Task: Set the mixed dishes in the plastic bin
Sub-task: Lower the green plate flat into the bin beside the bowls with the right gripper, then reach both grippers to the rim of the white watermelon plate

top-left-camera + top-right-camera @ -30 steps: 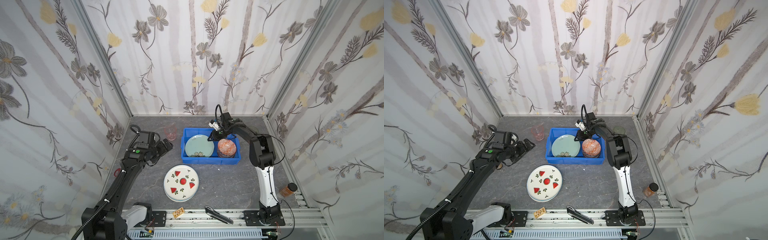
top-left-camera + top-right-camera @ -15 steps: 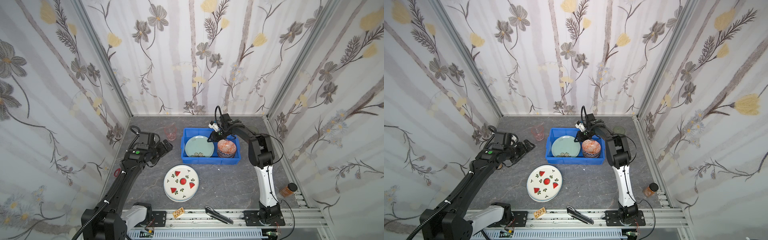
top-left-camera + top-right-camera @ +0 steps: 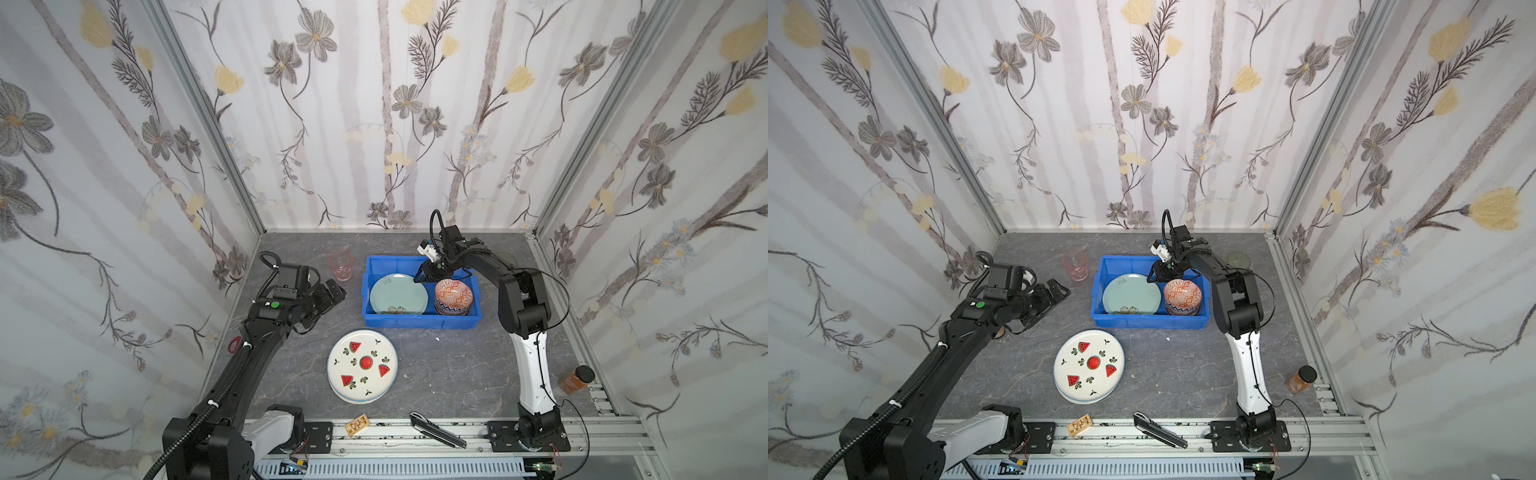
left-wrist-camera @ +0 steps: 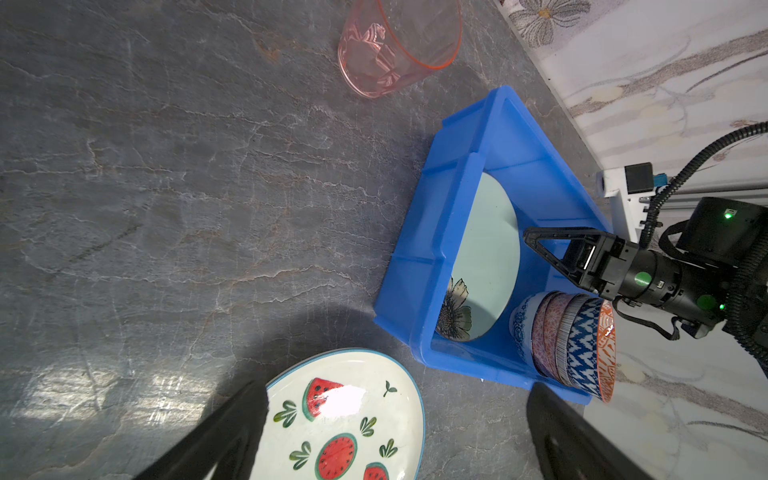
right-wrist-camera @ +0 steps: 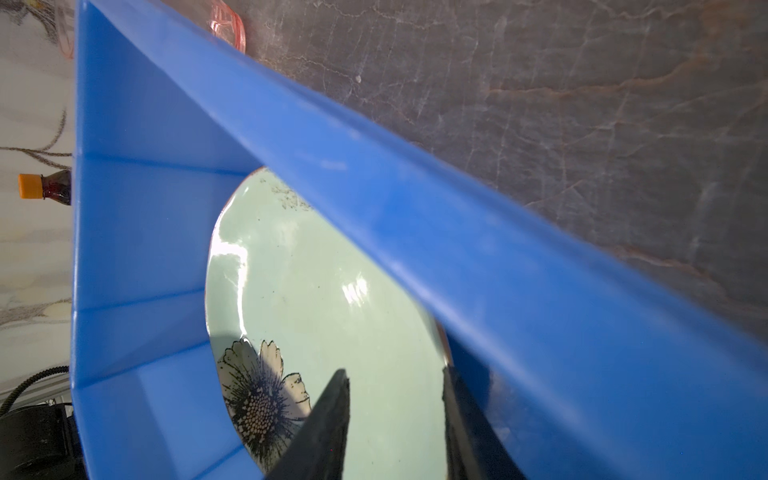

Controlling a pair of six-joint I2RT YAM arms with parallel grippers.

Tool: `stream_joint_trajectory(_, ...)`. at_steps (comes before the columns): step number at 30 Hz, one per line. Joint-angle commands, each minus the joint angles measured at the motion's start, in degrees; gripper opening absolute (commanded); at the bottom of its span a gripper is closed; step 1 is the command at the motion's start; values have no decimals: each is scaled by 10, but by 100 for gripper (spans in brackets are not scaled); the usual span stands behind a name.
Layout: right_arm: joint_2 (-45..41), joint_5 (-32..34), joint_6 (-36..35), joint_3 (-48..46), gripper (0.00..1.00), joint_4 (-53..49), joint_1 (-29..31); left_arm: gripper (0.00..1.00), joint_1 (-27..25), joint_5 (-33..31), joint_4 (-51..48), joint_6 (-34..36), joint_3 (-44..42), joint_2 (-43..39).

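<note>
While the pale green flower plate (image 3: 395, 293) lies in the blue bin (image 3: 419, 322), mid-frame, the right gripper (image 3: 419, 277) — parted, empty — is best raised straight; the left gripper (image 3: 325, 302) is spread wide.

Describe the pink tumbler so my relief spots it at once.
Find the blue bin at the back of the table. Off its wall on the left arm's side stands the tumbler, upright, not touching it. It alone is see-through pink.

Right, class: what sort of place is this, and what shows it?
Probably a robot test booth: two arms bolted to a metal rail, flower-papered panel walls, a watermelon plate beside a blue bin.
</note>
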Motion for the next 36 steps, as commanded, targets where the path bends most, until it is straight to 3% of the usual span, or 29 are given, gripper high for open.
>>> stream_joint_trajectory(1, -19, 6, -6, 0, 40, 20, -1, 100, 1, -4, 6, -4, -1, -4)
stream_joint_trajectory(13, -142, 59, 20, -45, 47, 24, -1, 100, 1, 3, 4, -8, -1, -23)
stream_joint_trajectory(22, -315, 79, 67, -182, 62, 67, 5, 100, 1, 13, 0, -17, -14, -49)
stream_joint_trajectory(24, -355, 81, 74, -214, 86, 65, 12, 100, 1, 14, -9, -21, -28, -66)
stream_joint_trajectory(26, -394, 101, 79, -243, 95, 61, 25, 100, 1, 0, -30, -22, -40, -85)
stream_joint_trajectory(30, -478, 145, 104, -300, 95, 57, 67, 100, 1, -39, -95, -26, -63, -121)
stream_joint_trajectory(36, -596, 186, 188, -399, 96, 89, 146, 100, -6, -32, -115, -77, -159, -198)
